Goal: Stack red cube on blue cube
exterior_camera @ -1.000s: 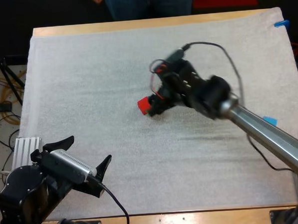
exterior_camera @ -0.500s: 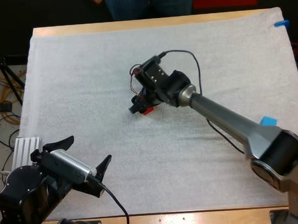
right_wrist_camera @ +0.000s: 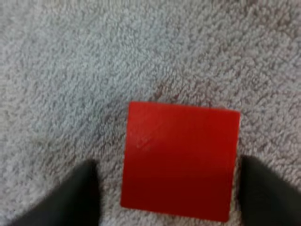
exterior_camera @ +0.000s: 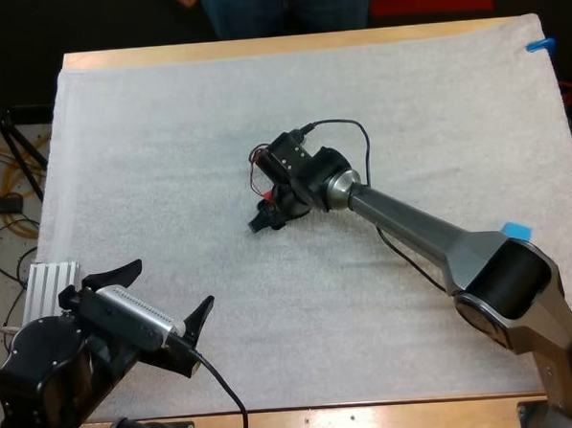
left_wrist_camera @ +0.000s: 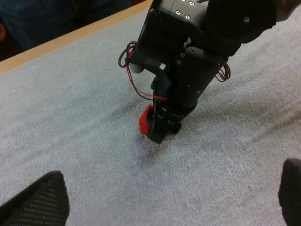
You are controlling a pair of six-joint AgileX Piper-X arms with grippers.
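Right wrist view: red cube sits within spread right gripper.

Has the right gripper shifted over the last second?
Yes. The right gripper has moved left, toward the left edge of the white mat, and now straddles the red cube.
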